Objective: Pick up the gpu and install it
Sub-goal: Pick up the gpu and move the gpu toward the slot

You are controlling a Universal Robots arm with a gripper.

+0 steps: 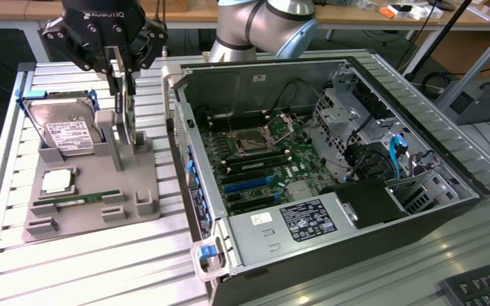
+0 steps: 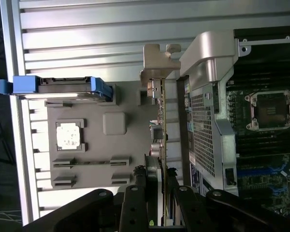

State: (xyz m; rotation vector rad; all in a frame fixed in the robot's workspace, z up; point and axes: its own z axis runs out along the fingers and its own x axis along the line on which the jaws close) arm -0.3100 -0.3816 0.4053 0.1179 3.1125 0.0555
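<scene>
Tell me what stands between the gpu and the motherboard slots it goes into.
The computer case's side wall rises between the gpu, standing upright in the grey holder, and the motherboard. Above that wall nothing visible blocks the way.

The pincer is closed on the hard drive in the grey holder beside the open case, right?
No, the pincer is closed on the gpu, not the hard drive, in the grey holder beside the open case; the exterior view shows this.
</scene>
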